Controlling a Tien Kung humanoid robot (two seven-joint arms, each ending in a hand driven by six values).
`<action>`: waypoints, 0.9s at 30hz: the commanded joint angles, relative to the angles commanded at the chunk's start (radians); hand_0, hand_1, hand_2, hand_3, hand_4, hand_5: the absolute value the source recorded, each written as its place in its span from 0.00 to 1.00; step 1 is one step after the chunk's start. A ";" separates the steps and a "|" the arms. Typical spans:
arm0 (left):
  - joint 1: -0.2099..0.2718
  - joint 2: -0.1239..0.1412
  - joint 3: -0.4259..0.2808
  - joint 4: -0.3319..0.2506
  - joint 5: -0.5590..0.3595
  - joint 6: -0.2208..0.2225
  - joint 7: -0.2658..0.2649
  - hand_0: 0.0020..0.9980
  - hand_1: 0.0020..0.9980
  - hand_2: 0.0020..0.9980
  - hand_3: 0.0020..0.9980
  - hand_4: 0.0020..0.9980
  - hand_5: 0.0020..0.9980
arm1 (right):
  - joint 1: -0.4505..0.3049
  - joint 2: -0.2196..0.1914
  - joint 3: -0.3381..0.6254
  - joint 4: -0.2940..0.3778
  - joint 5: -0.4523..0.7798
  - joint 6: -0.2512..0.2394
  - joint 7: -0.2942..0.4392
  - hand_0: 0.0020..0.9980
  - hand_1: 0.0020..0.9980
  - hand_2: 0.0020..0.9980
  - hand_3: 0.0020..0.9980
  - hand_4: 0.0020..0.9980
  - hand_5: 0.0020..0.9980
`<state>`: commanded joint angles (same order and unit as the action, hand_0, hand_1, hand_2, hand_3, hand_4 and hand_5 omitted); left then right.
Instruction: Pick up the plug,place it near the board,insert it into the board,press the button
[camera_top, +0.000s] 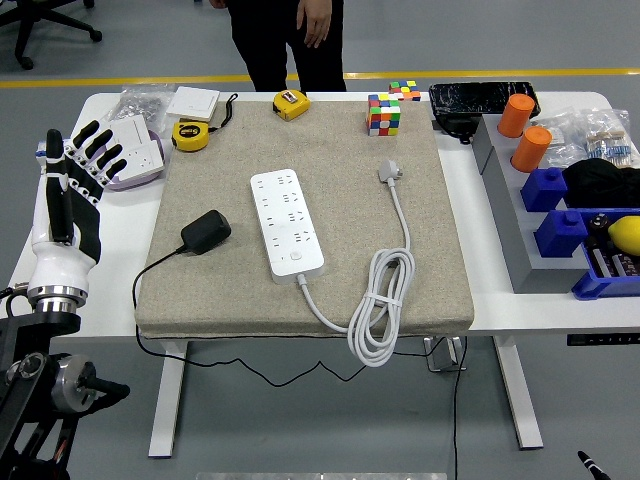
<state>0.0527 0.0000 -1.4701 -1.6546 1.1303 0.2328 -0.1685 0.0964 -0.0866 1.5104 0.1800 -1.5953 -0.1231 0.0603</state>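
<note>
The left hand (68, 190) is staying at the left edge of the white table (120, 230), raised, with its fingers spread and holding nothing. Only a fingertip of the right hand is showing in the view.

The black plug (205, 231) is lying on the left part of the beige mat (330, 150), and its thin black cable is running off the near edge. The white power strip (287, 221) is lying just to the right of the plug, not touching it, with its button at the near end. The strip's own white cord (385, 300) is lying coiled at the near right of the mat.

A person (290, 35) is standing at the far side, one hand hanging down. Two yellow tape measures (190, 135) and a Rubik's cube (383, 114) are sitting at the far edge.
</note>
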 joint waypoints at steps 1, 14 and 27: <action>0.000 0.000 0.000 0.000 0.000 0.000 0.000 0.76 0.80 0.83 0.82 1.00 1.00 | 0.000 0.000 -0.001 0.000 0.000 0.000 0.000 0.90 0.88 0.84 0.84 1.00 1.00; -0.004 0.000 -0.001 -0.001 0.000 0.000 0.000 0.76 0.80 0.82 0.82 1.00 1.00 | 0.003 0.000 0.005 0.000 0.000 -0.001 0.000 0.90 0.88 0.84 0.84 1.00 1.00; -0.010 0.000 -0.007 0.007 0.082 0.005 0.033 0.76 0.81 0.81 0.81 1.00 0.68 | 0.008 0.002 0.009 0.000 0.001 -0.002 0.000 0.90 0.88 0.84 0.84 1.00 1.00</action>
<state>0.0425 0.0000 -1.4773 -1.6479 1.2126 0.2377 -0.1356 0.1043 -0.0848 1.5190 0.1800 -1.5941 -0.1248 0.0607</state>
